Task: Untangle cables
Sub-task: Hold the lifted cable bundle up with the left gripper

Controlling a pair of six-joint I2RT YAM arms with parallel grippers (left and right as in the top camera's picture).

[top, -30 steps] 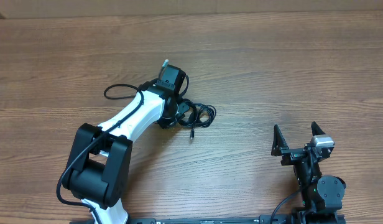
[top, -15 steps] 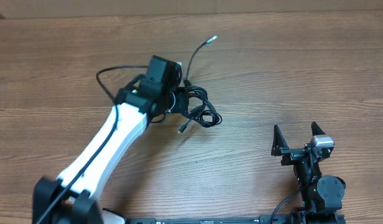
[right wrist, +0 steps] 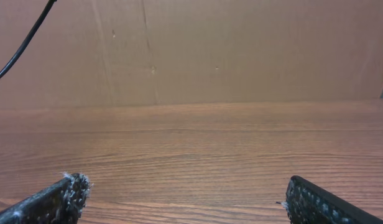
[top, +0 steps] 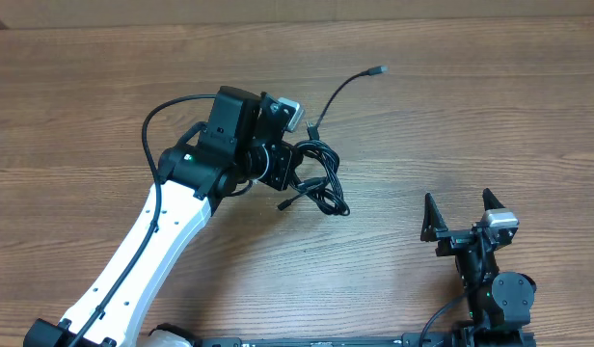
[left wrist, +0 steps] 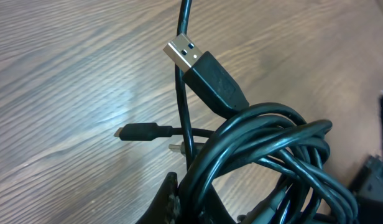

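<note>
The cables (top: 314,178) are thin black cords bunched in loops at the table's middle, held off the wood. My left gripper (top: 283,166) is shut on the bunch. One loose end with a small plug (top: 377,70) sticks up and right. In the left wrist view the looped cables (left wrist: 266,155) fill the lower right, a silvery USB plug (left wrist: 182,51) points up left, and a small plug (left wrist: 138,132) hangs over the wood. My right gripper (top: 461,214) is open and empty at the lower right, far from the cables. A strand of cable (right wrist: 23,43) shows in the right wrist view.
The wooden table (top: 471,116) spreads all round. The left arm's own thicker black wire (top: 157,120) loops beside its wrist. A brown cardboard wall (right wrist: 210,50) stands behind the table in the right wrist view.
My left gripper has lifted the cable bunch and swung it right and away from the table. A loose plug end has flung out to the upper right. The right arm has not moved.
</note>
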